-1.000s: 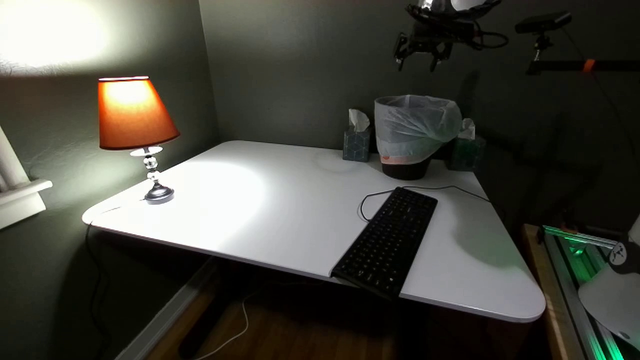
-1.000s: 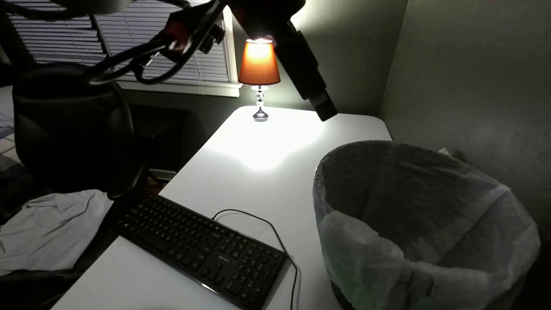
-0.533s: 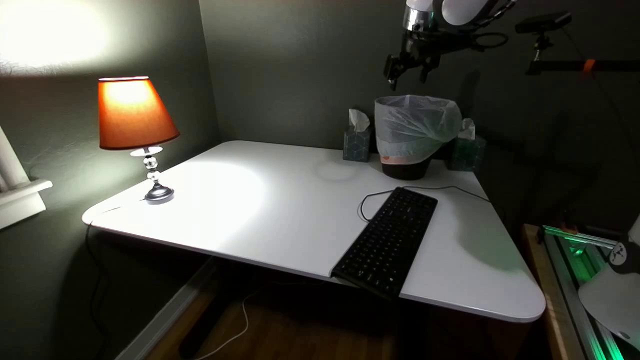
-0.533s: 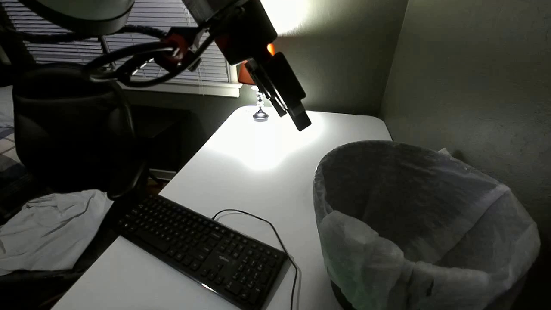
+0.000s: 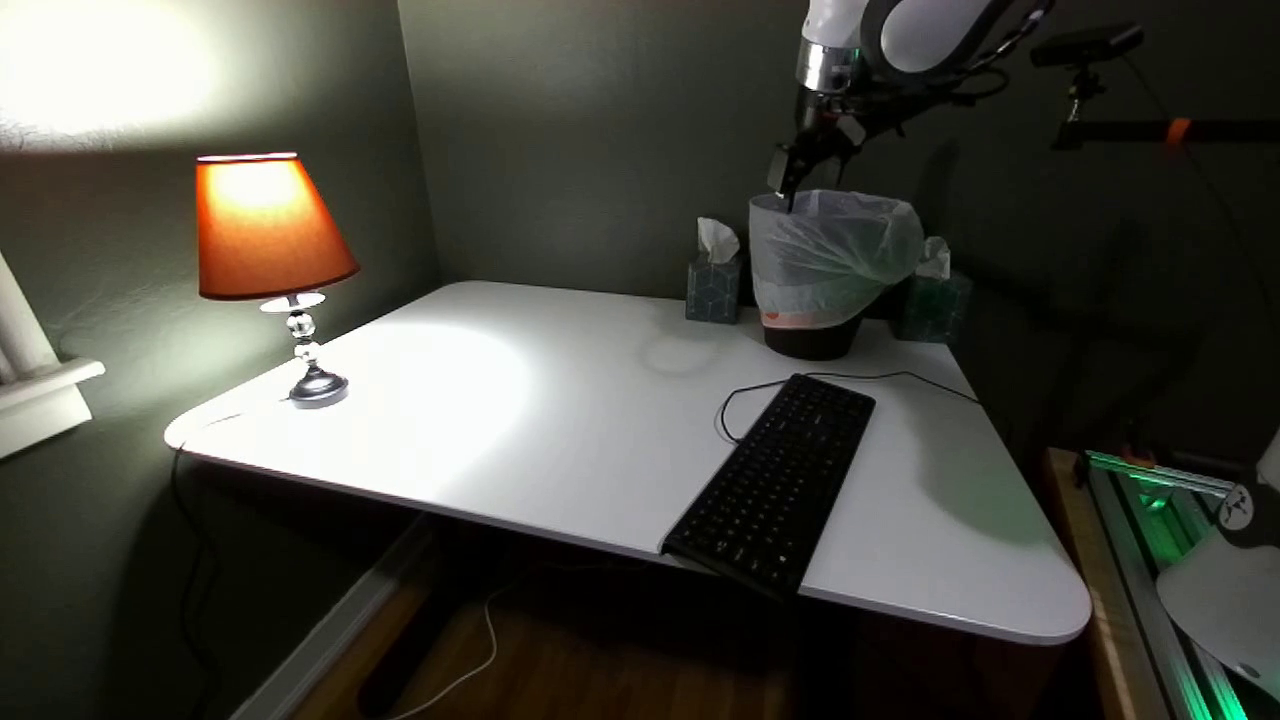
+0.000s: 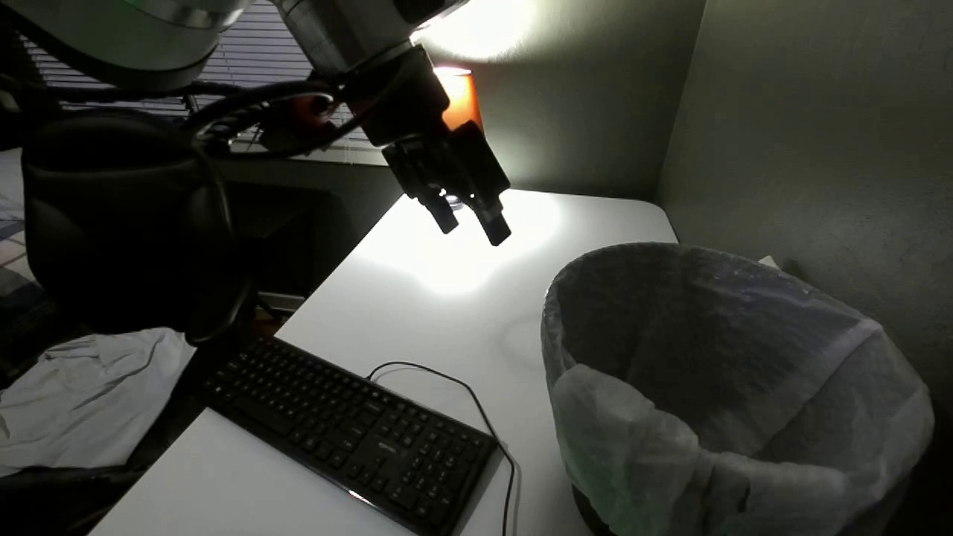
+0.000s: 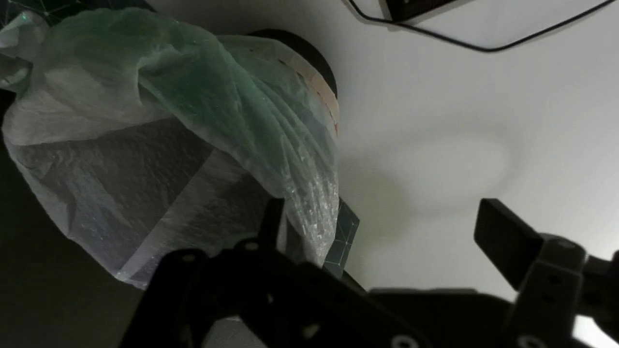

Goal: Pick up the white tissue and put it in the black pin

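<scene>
Two fingers [image 7: 505, 239] of my black gripper [image 7: 379, 217] stood wide apart above the white desk [image 5: 580, 400]. In an exterior view, the round dark wastebasket lined with a puffy white plastic bag [image 5: 835, 262] stood far right, beyond the long black keyboard [image 5: 775, 480]. White tissues poked out of the boxes on either side of the wastebasket.

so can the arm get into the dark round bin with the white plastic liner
Probably yes: the dark round bin stands uncovered on top, and nothing visible blocks the open black claw, though the puffy white liner could snag.
</scene>
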`<action>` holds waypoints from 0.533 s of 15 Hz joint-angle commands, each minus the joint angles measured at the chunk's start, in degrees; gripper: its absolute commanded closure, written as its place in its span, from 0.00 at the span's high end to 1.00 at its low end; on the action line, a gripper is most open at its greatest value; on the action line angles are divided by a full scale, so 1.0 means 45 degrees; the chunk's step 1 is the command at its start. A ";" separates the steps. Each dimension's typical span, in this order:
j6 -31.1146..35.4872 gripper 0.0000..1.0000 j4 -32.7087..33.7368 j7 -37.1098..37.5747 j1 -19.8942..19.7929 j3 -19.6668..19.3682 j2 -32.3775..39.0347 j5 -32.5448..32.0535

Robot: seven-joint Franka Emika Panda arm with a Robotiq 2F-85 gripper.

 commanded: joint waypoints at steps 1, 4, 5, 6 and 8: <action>-0.0265 1.00 -0.0411 -0.1563 0.0459 -0.0321 -0.0147 0.0552; -0.0144 1.00 -0.0248 -0.1438 0.0395 -0.0258 0.0004 0.0342; -0.0237 1.00 -0.0300 -0.1663 0.0437 -0.0269 0.0005 0.0426; -0.0266 1.00 -0.0323 -0.1795 0.0466 -0.0279 0.0005 0.0471; -0.0269 1.00 -0.0328 -0.1881 0.0480 -0.0286 0.0004 0.0502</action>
